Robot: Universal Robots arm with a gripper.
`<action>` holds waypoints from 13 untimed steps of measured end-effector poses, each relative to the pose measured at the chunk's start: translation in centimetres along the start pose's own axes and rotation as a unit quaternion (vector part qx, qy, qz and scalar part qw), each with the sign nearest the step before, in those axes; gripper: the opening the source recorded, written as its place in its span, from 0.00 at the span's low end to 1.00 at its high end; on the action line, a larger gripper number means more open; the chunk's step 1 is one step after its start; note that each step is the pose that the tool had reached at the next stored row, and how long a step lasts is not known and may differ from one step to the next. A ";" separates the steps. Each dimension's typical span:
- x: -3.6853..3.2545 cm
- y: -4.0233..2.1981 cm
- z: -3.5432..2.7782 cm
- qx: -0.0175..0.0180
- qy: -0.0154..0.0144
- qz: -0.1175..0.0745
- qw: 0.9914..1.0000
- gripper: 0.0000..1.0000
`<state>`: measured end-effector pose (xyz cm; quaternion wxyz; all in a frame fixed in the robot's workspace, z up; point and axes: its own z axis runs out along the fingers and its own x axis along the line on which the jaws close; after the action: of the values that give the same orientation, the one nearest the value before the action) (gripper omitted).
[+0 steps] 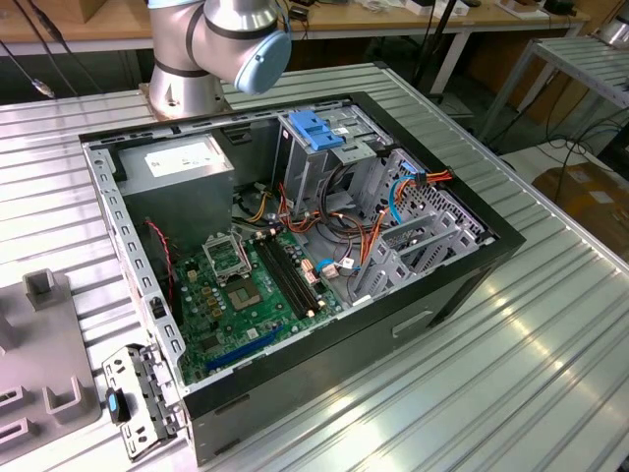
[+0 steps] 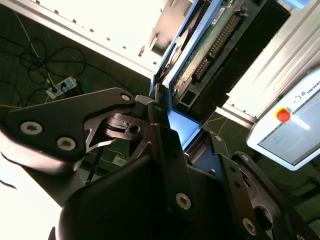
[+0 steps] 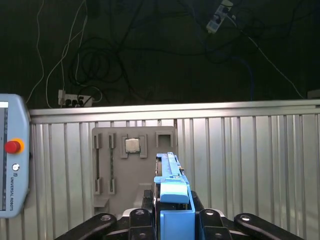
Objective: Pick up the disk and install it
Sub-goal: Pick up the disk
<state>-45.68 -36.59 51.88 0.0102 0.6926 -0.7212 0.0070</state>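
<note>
Arm's gripper [image 3: 174,226], jaws closed on the disk [image 3: 172,182], holds it edge-on w/ blue side rail facing the camera in the first wrist view. The second wrist view shows black fingers [image 2: 162,135] clamping it, green circuit board [image 2: 210,42] exposed. Beyond the disk: grey fixture plate [image 3: 100,165] w/ a CPU chip [image 3: 132,145] seated in it, and nearby a teach pendant [image 3: 10,165] w/ red stop button. All sit against the ribbed metal table [image 3: 250,160]. Further off, power strips [image 3: 70,98] & cables lie on the dark floor. Exterior view: open PC case [image 1: 462,285] mid-table, motherboard [image 1: 246,295] at 7 o'clock inside. PSU [image 1: 182,167] at 11 o'clock, blue-topped drive cage [image 1: 319,138] at 12 o'clock. Arm base [image 1: 197,59] stands past the case at 11 o'clock.
</note>
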 end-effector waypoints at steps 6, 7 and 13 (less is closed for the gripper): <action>-0.02 -0.54 0.01 0.000 0.000 0.000 1.000 0.37; -0.02 -0.59 0.00 0.000 0.000 0.000 1.000 0.37; -0.04 -0.94 0.00 0.000 0.000 0.000 1.000 0.37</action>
<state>-44.74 -36.59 51.88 0.0101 0.6926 -0.7212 0.0071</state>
